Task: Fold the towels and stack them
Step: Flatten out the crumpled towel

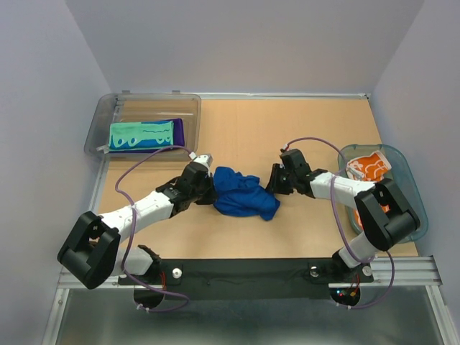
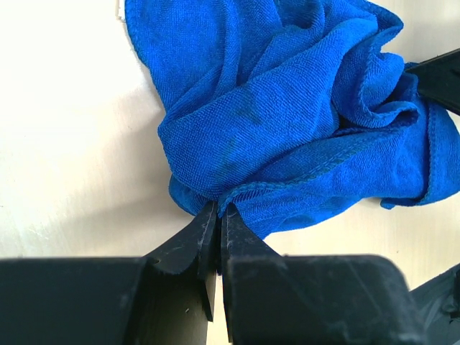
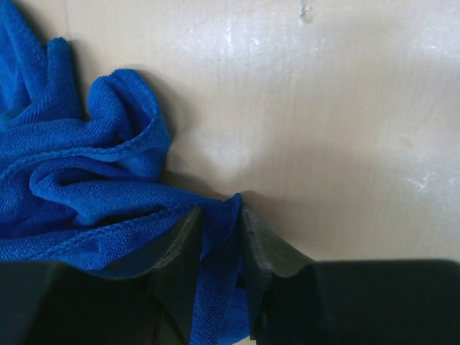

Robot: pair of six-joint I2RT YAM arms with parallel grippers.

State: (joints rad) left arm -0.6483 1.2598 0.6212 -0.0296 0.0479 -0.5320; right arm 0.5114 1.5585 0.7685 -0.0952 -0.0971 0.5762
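On the wooden table [image 1: 309, 129], the left arm [image 1: 144, 208] and right arm [image 1: 345, 188] both lie low and stretch inward toward each other from their bases. A clear bin [image 1: 100, 133] sits at the far left, a teal basket [image 1: 411, 183] at the right edge. The blue towel [image 1: 241, 192] lies crumpled mid-table between the arms. The mint green towel [image 1: 140, 134] lies folded on the purple towel [image 1: 180, 131] in the bin, and the white, orange-printed towel [image 1: 368, 167] sits in the basket. The left gripper [image 2: 219, 212] nips the blue towel's near hem (jaws almost touching). The right gripper [image 3: 219, 215] is closing on a fold at the opposite side.
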